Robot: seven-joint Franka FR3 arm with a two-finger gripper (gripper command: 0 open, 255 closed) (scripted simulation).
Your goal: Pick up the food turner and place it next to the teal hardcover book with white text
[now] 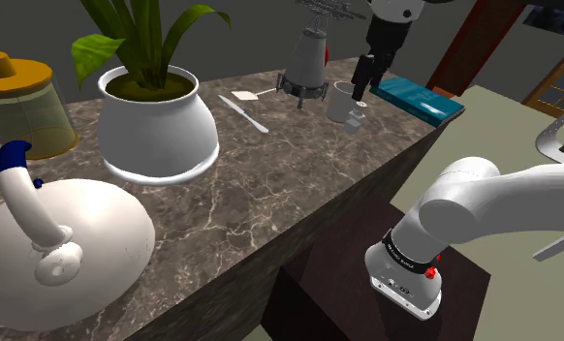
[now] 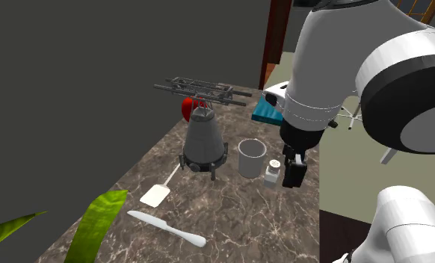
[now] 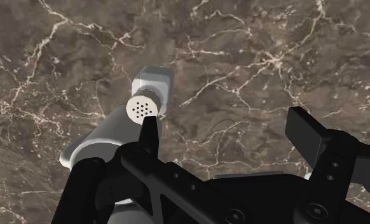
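The food turner is white with a flat square head, and it lies on the marble counter beside a grey cone-shaped stand. The teal book lies at the counter's far corner. My black gripper hangs open over the counter between them, well clear of the turner. One of its fingers is close beside a small white shaker. Only bare marble lies between the fingers.
A grey cup stands by the shaker. A white knife lies near the turner. A potted plant, a white teapot and a yellow jar fill the shoulder view's left. The counter edge drops off beside the arm.
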